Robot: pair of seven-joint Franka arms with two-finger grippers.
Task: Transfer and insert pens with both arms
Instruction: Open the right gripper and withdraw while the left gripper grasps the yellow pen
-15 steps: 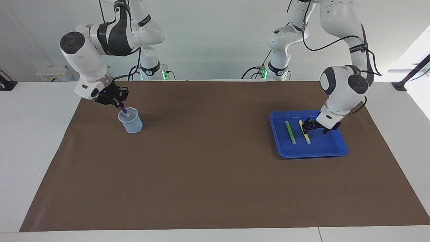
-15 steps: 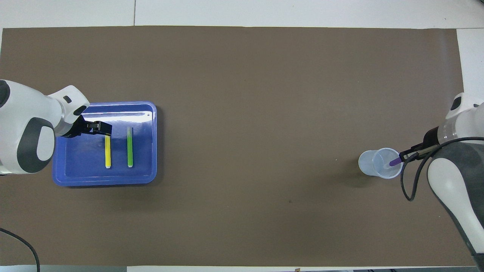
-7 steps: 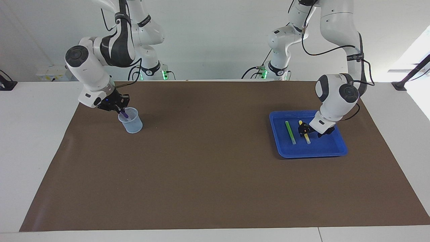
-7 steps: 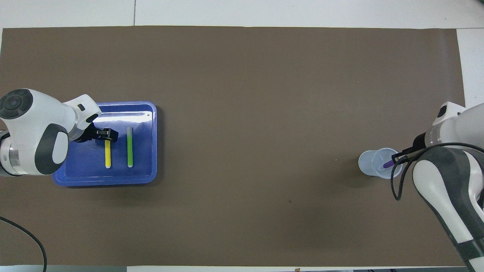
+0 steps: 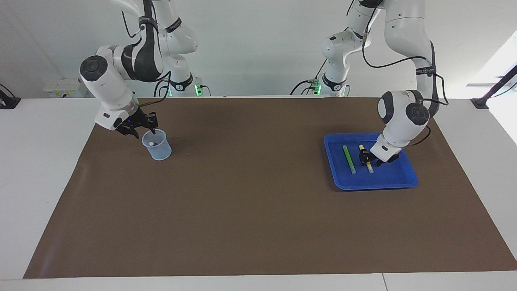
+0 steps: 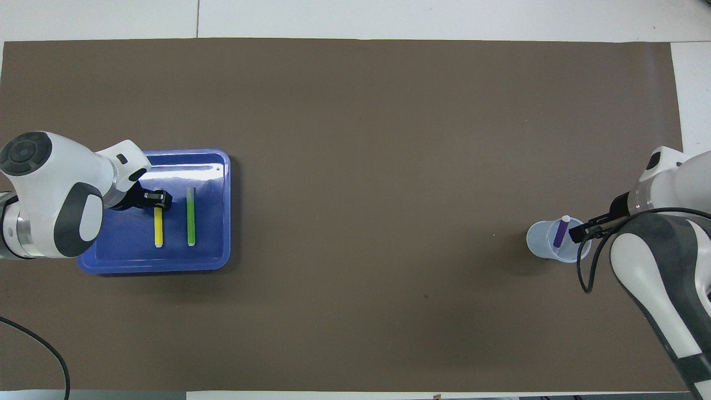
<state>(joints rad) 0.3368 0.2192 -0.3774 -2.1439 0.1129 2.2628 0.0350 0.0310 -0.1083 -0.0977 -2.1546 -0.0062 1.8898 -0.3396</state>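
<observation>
Cannot tell whether the left gripper (image 5: pixel 365 155) has closed on the yellow pen (image 5: pixel 370 167) or only brackets it. Sits low in the blue tray (image 5: pixel 375 184), at the right of the facing view, over the lower, pale end of that pen. Before any lift, best to confirm a firm pinch across the barrel, square to its length. If gripped so close to one end, likely to droop or swing, so lift slowly and straight up. Keep clear of the green pen (image 5: pixel 349 159), lying just beside and parallel, apart from the yellow one. Clear the tray's rim before carrying across the brown mat (image 5: pixel 250 202) toward the middle.

At the upper left of the facing view, open jaws on the right gripper (image 5: pixel 145 131), holding nothing, poised at the rim of the clear cup (image 5: pixel 158 151). In the overhead view, purple pen (image 6: pixel 560 233) leaning inside that cup, pale cap up, free of the gripper. Draw back upward and away from the rim, not sideways through it: light cup, probably easy to tip. Then ready for a handover of the yellow pen, taking it on the bare barrel.
</observation>
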